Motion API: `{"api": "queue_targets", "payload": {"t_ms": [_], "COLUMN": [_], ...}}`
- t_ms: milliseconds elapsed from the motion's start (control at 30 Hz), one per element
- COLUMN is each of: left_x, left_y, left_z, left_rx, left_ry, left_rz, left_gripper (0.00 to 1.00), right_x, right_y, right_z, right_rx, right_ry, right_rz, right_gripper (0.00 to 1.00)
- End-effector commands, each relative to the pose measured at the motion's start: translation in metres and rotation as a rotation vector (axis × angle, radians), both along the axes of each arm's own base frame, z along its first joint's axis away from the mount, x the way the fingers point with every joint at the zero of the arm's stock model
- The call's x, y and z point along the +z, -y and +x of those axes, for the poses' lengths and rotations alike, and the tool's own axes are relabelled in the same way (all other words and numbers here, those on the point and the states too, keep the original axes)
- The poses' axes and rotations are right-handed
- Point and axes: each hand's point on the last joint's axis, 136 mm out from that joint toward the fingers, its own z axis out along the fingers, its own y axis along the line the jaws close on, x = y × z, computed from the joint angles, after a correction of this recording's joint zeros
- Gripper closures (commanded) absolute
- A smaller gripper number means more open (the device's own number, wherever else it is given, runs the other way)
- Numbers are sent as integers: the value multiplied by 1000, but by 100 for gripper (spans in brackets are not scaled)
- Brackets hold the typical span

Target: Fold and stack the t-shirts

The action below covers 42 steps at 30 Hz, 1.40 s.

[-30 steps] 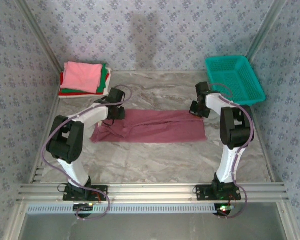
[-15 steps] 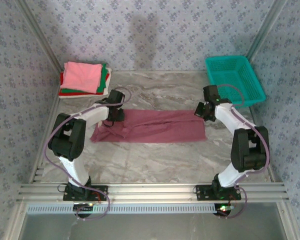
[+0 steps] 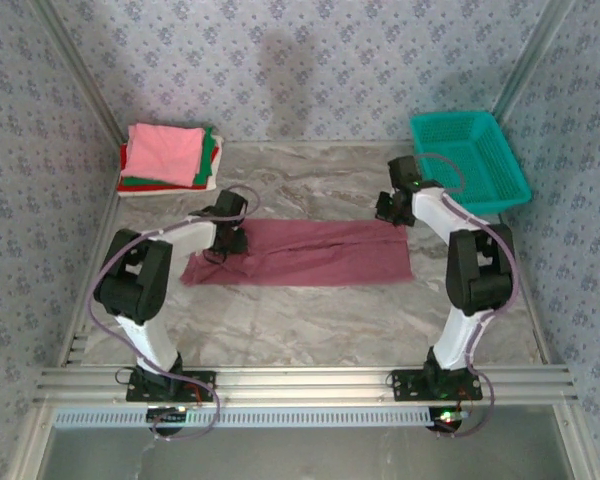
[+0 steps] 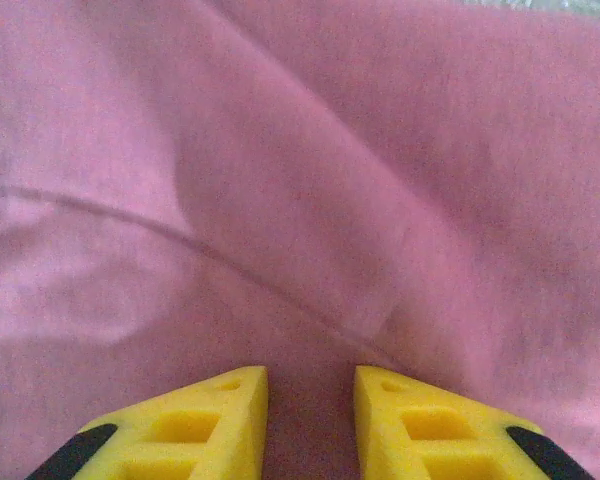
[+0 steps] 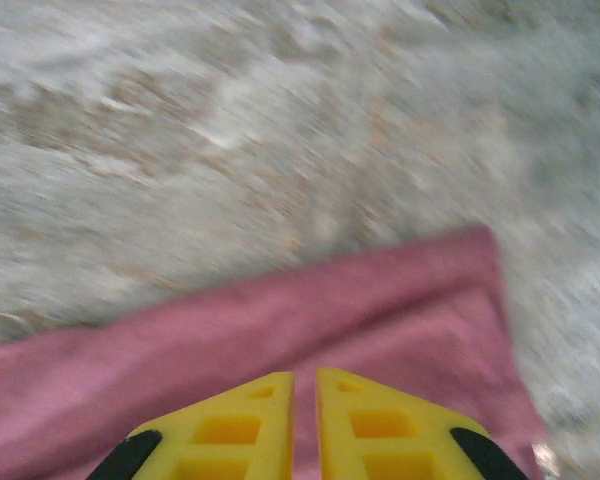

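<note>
The maroon t-shirt lies folded into a long flat strip across the middle of the marble table. Its print does not show. My left gripper is low over the strip's far left end. Its yellow fingers are open, with wrinkled maroon cloth under and between them. My right gripper hovers by the strip's far right corner. In the blurred right wrist view it is shut to a thin slit over the cloth's corner. A folded stack, pink on top of green, red and white, sits at the back left.
A teal mesh basket stands at the back right, just behind the right arm. Patterned walls close in the table on three sides. Bare marble stretches between the shirt and the arm bases.
The right gripper swung right, then back left and farther away, ending near the shirt's far right corner. The left gripper shifted slightly nearer onto the cloth. The shirt has not moved.
</note>
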Motion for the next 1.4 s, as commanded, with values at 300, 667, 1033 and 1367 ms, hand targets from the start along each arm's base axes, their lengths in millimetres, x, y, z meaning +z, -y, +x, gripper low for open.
{"api": "queue_targets", "payload": {"t_ms": [300,667,1033,1367], "left_x": [-19,-6,70,140], "left_y": [5,65,135,89], "left_z": [12,135,229,166], "left_rx": [69,-55,-247,-104], "left_ry": [-42,48,203,477], "left_rz": [-65,-116,-195,-396], "left_gripper": [73,76,74,67], "right_x": [-65,-85,-52,24], "right_y": [-17,-31,-123,-137], "right_z": [-44,-181,-254,-118], "right_rx": [66,-51,234,328], "right_ry": [-183,-337,-297,-10], "right_rz": [16,97,117,210], "right_gripper": [86,87,82,75]}}
